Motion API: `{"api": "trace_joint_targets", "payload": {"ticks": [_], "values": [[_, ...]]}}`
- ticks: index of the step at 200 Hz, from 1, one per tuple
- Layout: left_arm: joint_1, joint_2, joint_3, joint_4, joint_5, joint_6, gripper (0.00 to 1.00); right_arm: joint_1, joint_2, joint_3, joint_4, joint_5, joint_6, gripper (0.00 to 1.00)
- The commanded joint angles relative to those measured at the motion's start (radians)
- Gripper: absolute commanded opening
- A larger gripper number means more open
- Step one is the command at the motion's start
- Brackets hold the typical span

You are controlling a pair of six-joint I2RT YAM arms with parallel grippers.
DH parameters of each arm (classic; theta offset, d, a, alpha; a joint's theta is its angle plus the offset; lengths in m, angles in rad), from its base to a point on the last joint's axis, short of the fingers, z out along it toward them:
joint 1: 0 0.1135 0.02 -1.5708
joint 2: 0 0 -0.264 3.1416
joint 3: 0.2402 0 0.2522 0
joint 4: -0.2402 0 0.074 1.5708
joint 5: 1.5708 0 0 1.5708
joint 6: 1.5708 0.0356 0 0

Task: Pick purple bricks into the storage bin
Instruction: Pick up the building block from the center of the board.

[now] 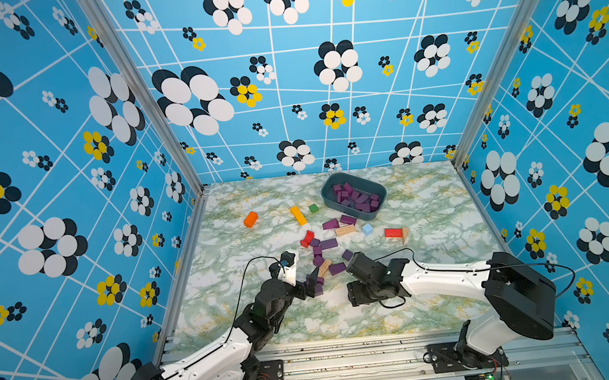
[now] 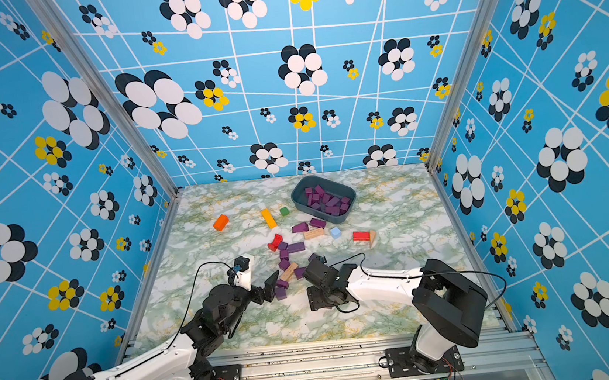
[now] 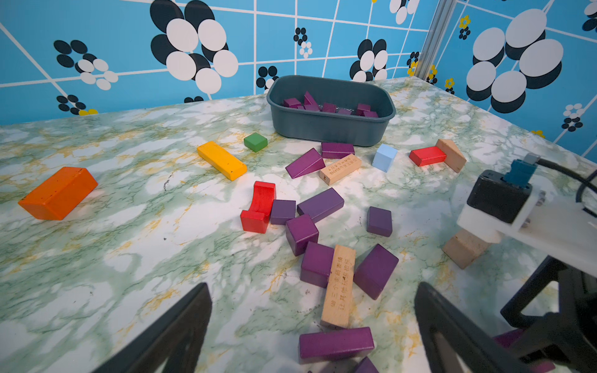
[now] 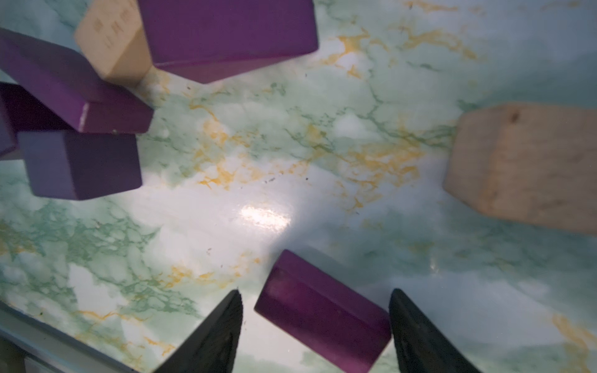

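Purple bricks (image 3: 319,206), small matte dark-purple wooden cubes, bars and wedges, many loose on the green-white marbled desk (image 3: 97,258). Nearest: one purple bar (image 4: 323,319) flat on the desk between the fingers of the right end effector (image 4: 316,295), long axis skewed across the gap. Jaws half-spread, gap visible at one finger, no grip seen. Left end effector (image 3: 311,287) spread wide, holding nothing. Just ahead of it a second purple bar (image 3: 336,344) lies flat, long axis crosswise to the fingers. Past that, a plain tan wooden bar with printed characters (image 3: 339,285) points away, a purple block hard against each side. Further, a purple cube and bars bunched beside a red wooden arch block (image 3: 258,206). Then a purple wedge (image 3: 305,163) and another bar just before the dark teal-grey rounded plastic storage bin (image 3: 329,129), at the far side of the desk, right of centre in both top views. Bricks inside lie jumbled, axes every way.
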Motion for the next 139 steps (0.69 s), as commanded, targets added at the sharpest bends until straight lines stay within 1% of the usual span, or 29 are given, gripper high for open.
{"api": "trace_joint_targets", "payload": {"ticks": [1,62,74,87,139], "values": [[-0.007,0.009,0.002,0.016,-0.013,-0.007,0.99,0.008,0.013,0.008,-0.006,0.0,0.02,0.74],[-0.007,0.02,0.005,0.017,-0.012,-0.009,0.99,0.012,0.011,-0.005,-0.018,0.003,0.037,0.74],[-0.007,0.023,0.007,0.018,-0.011,-0.009,0.99,0.012,0.001,-0.013,-0.013,0.005,0.047,0.77],[-0.006,0.026,0.007,0.018,-0.013,-0.009,0.99,0.012,-0.021,-0.023,-0.008,0.01,0.057,0.78],[-0.007,0.038,0.01,0.019,-0.015,-0.01,1.0,0.015,-0.065,-0.033,-0.08,0.034,0.079,0.77]]}}
